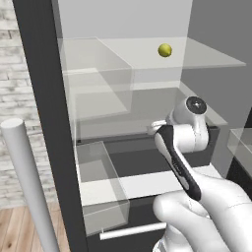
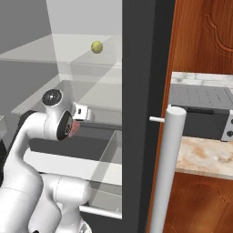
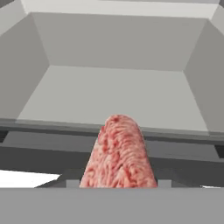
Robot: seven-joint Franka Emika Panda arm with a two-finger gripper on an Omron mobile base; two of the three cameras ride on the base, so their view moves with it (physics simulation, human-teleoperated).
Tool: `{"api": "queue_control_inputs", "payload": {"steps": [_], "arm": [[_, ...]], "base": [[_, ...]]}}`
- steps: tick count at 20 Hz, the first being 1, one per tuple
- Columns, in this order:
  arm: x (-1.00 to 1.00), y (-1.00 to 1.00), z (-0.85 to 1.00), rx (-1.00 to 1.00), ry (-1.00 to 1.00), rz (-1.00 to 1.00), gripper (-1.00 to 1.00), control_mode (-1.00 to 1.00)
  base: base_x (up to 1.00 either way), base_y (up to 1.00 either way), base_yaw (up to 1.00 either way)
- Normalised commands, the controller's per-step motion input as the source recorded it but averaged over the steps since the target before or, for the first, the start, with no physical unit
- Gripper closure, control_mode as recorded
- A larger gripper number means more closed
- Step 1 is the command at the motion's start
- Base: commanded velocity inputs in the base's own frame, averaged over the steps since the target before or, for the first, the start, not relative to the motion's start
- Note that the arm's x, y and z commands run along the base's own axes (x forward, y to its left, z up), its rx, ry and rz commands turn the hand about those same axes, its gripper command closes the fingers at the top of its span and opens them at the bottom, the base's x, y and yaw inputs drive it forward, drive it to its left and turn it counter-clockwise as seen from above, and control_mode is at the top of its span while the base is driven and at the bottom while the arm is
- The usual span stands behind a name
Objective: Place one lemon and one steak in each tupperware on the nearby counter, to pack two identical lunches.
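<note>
My gripper [image 3: 118, 183] is shut on the steak [image 3: 119, 153], a pink-red slab of raw meat that rises from the bottom of the hand view. The hand is inside the open fridge, at the middle shelf level above a grey drawer [image 3: 113, 96]. In the right base view a pink bit of the steak [image 2: 74, 127] shows under the hand [image 2: 82, 113]. One yellow-green lemon [image 1: 165, 50] [image 2: 96, 47] lies on the upper glass shelf, well above the hand. The counter [image 2: 205, 157] lies to the right of the fridge. The tupperware is out of view.
The dark fridge frame [image 2: 141, 113] and a thick white door handle [image 2: 166, 173] stand between the arm and the counter. A grey toaster oven [image 2: 200, 111] sits on the counter. A clear bin [image 1: 98, 177] sits at the lower left inside the fridge. Another white bar [image 1: 27, 182] stands at the left.
</note>
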Motion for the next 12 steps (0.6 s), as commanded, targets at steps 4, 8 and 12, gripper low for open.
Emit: {"api": "queue_control_inputs", "payload": {"steps": [4,8,12], "arm": [[-1.00,0.00,0.64,0.00,0.21,0.00,1.00,-1.00],[-0.96,0.00,0.76,0.00,0.10,0.00,1.00,-1.00],[-0.71,0.00,0.72,0.00,0.05,0.00,1.00,-1.00]], "base": [[0.00,0.00,0.00],[0.00,0.00,0.00],[0.00,0.00,0.00]]}}
